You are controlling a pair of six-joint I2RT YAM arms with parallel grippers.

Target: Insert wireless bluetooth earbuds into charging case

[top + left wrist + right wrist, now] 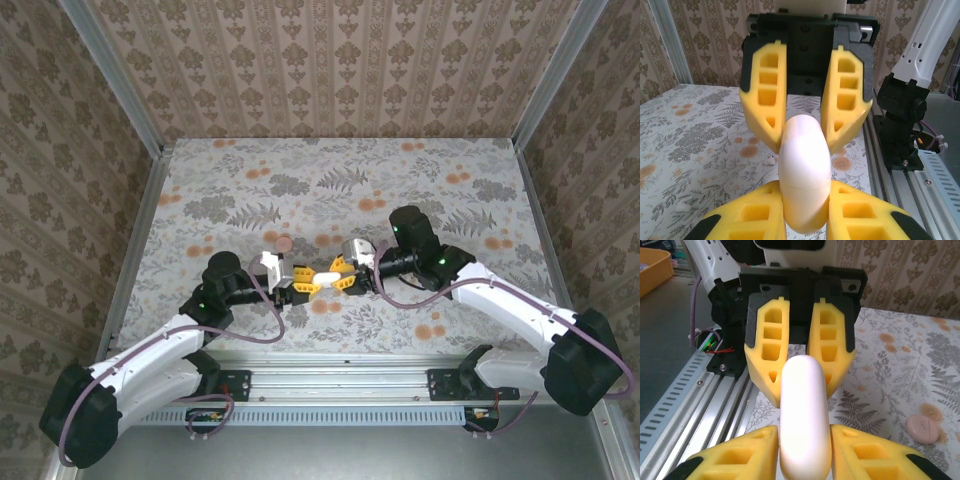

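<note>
**Case pinched between both grippers above the table**

Noted walls hemming the table (420, 170) left, back and right, rail along the near edge. Found the cloth beyond mostly open, bar a pink disc (285, 243). Saw left gripper (310, 281) clamped on the charging case (325, 279), well above the cloth. Spotted a tiny whitish earbud (771, 160) on the cloth nearby. Saw right gripper (340, 277) set narrow around the case's other end; could not tell grip from hairline gap.
</note>
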